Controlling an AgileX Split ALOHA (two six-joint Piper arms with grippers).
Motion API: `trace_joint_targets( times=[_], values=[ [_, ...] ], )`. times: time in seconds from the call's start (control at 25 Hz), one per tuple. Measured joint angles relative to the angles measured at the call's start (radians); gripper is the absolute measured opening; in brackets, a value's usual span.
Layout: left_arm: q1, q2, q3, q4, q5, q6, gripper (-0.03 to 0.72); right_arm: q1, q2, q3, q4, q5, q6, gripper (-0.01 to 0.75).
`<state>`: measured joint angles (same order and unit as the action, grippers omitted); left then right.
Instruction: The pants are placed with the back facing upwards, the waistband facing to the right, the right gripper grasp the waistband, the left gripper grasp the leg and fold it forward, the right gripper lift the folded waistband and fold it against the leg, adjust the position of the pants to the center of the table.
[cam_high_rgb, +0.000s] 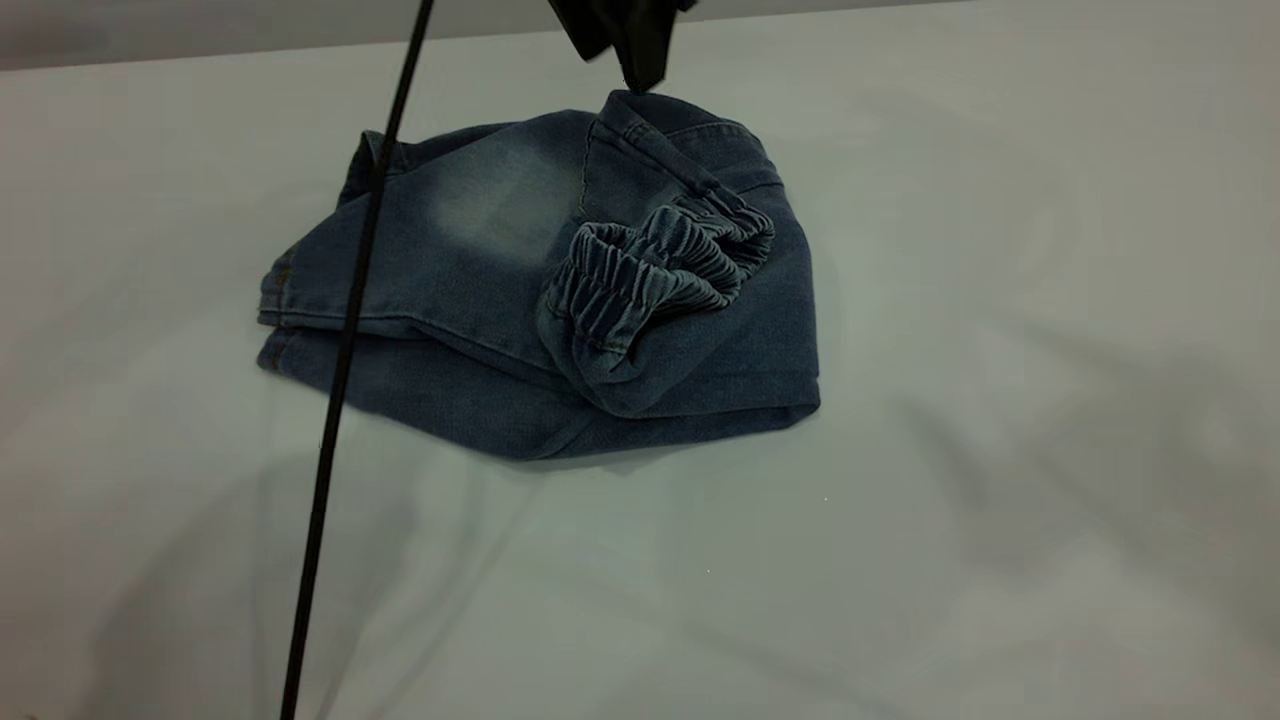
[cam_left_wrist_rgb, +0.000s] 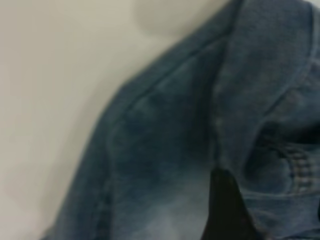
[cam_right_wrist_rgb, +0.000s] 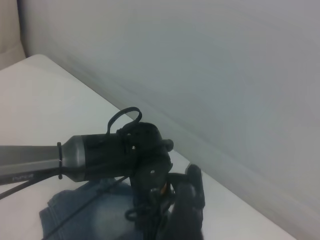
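The pants (cam_high_rgb: 500, 290) lie folded in a compact bundle in the middle of the table (cam_high_rgb: 1000, 400), with a faded patch on top. The ruffled waistband (cam_high_rgb: 660, 265) is folded over onto the denim, curled in a loop. Both legs lie stacked with their hems at the left (cam_high_rgb: 275, 320); I cannot tell which one is the task's leg. My left gripper (cam_high_rgb: 640, 60) hangs at the far edge of the pants, its tip well above the denim. Its wrist view shows denim (cam_left_wrist_rgb: 165, 150) and bare table. My right gripper (cam_right_wrist_rgb: 187, 205) is held high off the pants, outside the exterior view.
A black cable (cam_high_rgb: 345, 360) runs slanting across the left part of the pants, from the top to the near edge. The left arm (cam_right_wrist_rgb: 100, 157) reaches over the denim in the right wrist view. A pale wall (cam_right_wrist_rgb: 225, 75) stands behind the table.
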<state>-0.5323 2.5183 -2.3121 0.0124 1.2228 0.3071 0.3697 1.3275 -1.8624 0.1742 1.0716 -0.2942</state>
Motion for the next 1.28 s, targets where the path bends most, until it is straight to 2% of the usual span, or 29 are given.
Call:
trace_joint_targets(
  times=[0.6, 1.08, 1.28],
  values=[
    [0.000, -0.317, 0.001, 0.101, 0.001, -0.167, 0.397, 0.000, -0.072, 0.000, 0.029, 0.029, -0.003, 0.552],
    [0.001, -0.704, 0.004, 0.113, 0.002, -0.242, 0.397, 0.000, -0.316, 0.000, 0.087, 0.158, -0.003, 0.552],
    [0.001, -0.876, 0.121, 0.113, 0.000, -0.242, 0.397, 0.000, -0.396, 0.006, 0.105, 0.153, 0.004, 0.552]
  ],
)
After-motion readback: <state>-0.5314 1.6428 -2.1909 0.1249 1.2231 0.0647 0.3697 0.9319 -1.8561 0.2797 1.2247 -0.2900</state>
